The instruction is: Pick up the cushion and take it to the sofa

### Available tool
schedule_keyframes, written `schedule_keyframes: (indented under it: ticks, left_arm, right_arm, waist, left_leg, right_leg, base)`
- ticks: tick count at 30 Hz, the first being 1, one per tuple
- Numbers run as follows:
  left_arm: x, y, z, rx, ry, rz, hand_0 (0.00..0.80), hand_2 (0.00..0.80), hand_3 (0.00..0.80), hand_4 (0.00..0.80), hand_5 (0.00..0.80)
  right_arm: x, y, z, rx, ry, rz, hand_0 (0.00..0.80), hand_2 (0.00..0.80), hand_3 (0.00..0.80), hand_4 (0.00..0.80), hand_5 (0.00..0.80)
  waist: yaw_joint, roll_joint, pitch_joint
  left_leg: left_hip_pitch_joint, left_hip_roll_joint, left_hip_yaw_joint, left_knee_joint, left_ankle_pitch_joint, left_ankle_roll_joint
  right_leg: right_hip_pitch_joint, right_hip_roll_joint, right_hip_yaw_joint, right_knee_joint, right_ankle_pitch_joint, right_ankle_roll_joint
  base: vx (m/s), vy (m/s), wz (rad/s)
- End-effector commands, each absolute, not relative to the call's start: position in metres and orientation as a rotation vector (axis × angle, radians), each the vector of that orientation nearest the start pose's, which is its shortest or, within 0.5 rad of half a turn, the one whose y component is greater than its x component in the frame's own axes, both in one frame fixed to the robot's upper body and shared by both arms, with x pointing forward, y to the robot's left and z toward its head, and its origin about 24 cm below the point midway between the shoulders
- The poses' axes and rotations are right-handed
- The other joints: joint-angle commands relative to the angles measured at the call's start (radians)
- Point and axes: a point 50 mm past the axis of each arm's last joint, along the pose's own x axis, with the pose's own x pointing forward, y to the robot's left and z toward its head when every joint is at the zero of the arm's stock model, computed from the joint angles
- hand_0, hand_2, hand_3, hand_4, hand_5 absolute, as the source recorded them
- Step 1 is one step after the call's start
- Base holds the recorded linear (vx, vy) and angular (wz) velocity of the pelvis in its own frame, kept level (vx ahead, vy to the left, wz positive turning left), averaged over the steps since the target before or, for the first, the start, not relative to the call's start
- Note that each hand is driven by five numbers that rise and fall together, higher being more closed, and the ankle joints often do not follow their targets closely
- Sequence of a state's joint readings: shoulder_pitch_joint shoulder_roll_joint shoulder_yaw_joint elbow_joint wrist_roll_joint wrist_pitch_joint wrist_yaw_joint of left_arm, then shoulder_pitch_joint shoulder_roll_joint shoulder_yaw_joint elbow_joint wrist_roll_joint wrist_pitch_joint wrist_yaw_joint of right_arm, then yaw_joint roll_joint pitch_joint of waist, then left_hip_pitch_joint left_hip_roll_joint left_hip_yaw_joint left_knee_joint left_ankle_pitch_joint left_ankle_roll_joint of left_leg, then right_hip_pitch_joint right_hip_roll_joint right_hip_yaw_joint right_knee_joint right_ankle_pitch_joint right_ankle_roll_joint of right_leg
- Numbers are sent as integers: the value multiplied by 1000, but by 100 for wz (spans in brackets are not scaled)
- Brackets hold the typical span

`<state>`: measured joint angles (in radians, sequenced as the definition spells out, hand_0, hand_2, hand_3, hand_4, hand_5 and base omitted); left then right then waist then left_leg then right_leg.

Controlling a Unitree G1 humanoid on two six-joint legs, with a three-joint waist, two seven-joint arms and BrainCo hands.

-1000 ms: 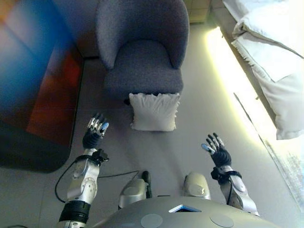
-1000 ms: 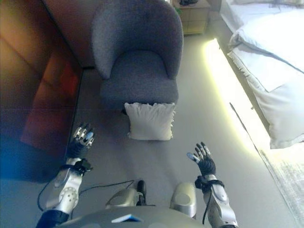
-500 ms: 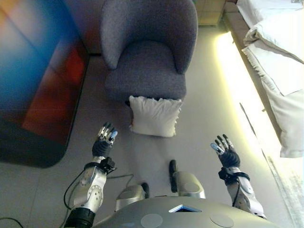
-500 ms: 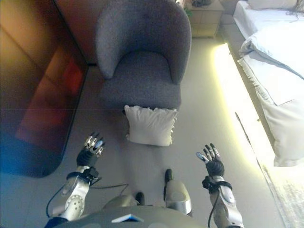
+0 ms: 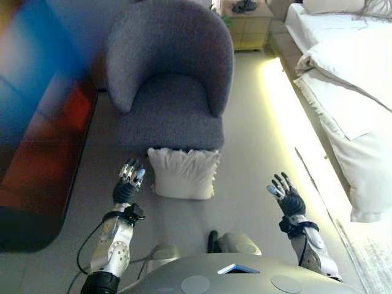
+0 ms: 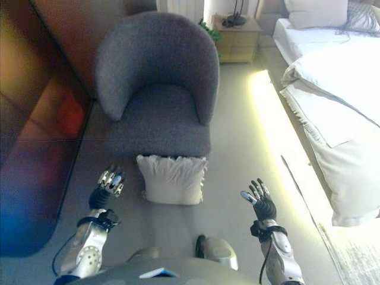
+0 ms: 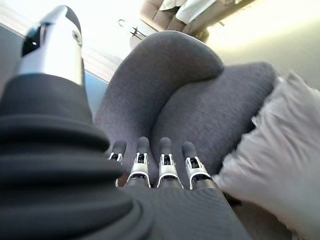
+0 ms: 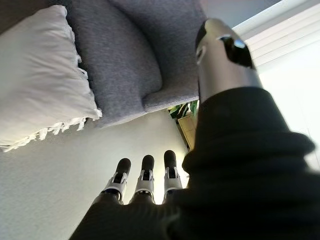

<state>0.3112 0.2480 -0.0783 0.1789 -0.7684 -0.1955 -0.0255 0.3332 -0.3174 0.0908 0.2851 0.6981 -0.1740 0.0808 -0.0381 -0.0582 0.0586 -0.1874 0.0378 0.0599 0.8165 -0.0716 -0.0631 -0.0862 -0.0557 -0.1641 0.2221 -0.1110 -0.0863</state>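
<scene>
Plump white fringed fabric cushion (image 5: 183, 173) propped against grey upholstered armchair (image 5: 168, 86): soft, light, squashy. Left hand (image 5: 127, 182) and right hand (image 5: 285, 196) spread, empty. Best squeezed by both sides.

A bright light strip (image 5: 288, 116) glares along the bed (image 5: 349, 92); left edge blurred.

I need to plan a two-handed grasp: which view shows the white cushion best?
The left eye view: the whole cushion shows, leaning against the armchair front, between both hands. The right eye view shows the same. The left wrist view catches only one side of it, the right wrist view one fringed end.
</scene>
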Motion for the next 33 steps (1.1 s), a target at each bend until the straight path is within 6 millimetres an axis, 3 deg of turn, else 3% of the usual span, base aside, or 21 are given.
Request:
schedule_keyframes:
  ticks: [1, 3, 6, 9, 13, 17, 20, 26, 31, 33]
  left_arm:
    - [175, 230, -11, -481, 79, 219, 0, 0, 0, 0, 0]
    - [175, 233, -10, -499, 70, 222, 0, 0, 0, 0, 0]
    - [179, 232, -7, -499, 60, 205, 0, 0, 0, 0, 0]
    - [182, 231, -7, -504, 55, 202, 0, 0, 0, 0, 0]
    - [182, 232, -6, -512, 48, 222, 0, 0, 0, 0, 0]
    - [180, 234, -7, -517, 55, 227, 0, 0, 0, 0, 0]
    - [183, 234, -6, -509, 60, 207, 0, 0, 0, 0, 0]
    - [189, 239, -1, -473, 35, 195, 0, 0, 0, 0, 0]
    - [189, 243, 6, -454, 25, 189, 0, 0, 0, 0, 0]
    - [190, 242, 6, -440, 30, 176, 0, 0, 0, 0, 0]
  right_arm:
    - [164, -233, -38, 359, 259, -135, 0, 0, 0, 0, 0]
    - [164, -231, -37, 366, 263, -150, 0, 0, 0, 0, 0]
    - [160, -233, -37, 373, 260, -177, 0, 0, 0, 0, 0]
    - [152, -235, -41, 377, 271, -201, 0, 0, 0, 0, 0]
    - [142, -239, -44, 369, 301, -199, 0, 0, 0, 0, 0]
    - [141, -242, -44, 370, 295, -197, 0, 0, 0, 0, 0]
    - [149, -240, -38, 388, 254, -212, 0, 0, 0, 0, 0]
    - [157, -230, -34, 436, 224, -229, 0, 0, 0, 0, 0]
    - [159, -226, -35, 441, 207, -246, 0, 0, 0, 0, 0]
    - [158, -224, -36, 441, 205, -256, 0, 0, 0, 0, 0]
  waist:
    - [11, -19, 65]
    - [20, -8, 70]
    - [31, 14, 73]
    - [32, 19, 68]
    - [22, 26, 51]
    - [25, 36, 47]
    - [34, 30, 49]
    - [61, 12, 46]
    - [89, -5, 30]
    - [93, 3, 25]
  left_leg:
    - [27, 18, 44, -208, 105, 52]
    - [26, 31, 29, -403, 145, 44]
    - [41, 63, 16, -637, 194, 5]
    - [60, 99, 20, -750, 219, -23]
    - [90, 126, 9, -837, 218, -30]
    - [87, 134, 38, -862, 219, -36]
    - [56, 114, 68, -811, 182, -20]
    - [42, 51, 26, -756, 128, 27]
    - [40, -10, 36, -702, 62, 89]
    - [60, -37, 48, -697, 37, 124]
  right_leg:
    - [50, -16, 65, -103, 90, 89]
    - [63, 6, 99, -103, 73, 100]
    - [92, 19, 99, -100, 44, 115]
    - [140, 3, 96, -114, 25, 129]
    - [172, -10, 123, -120, 4, 139]
    - [198, -16, 110, -116, -21, 141]
    - [213, -35, 86, -105, -34, 148]
    - [206, -100, 79, -58, -7, 198]
    - [189, -208, 65, 65, 111, 230]
    - [138, -264, 72, 236, 208, 229]
  base:
    - [207, 67, -22]
    - [212, 78, -14]
    - [207, 86, -11]
    - [239, 84, -4]
    - [205, 91, -18]
    - [182, 95, -11]
    - [159, 94, 19]
    - [210, 159, 3]
    - [187, 201, -4]
    - [170, 305, -19]
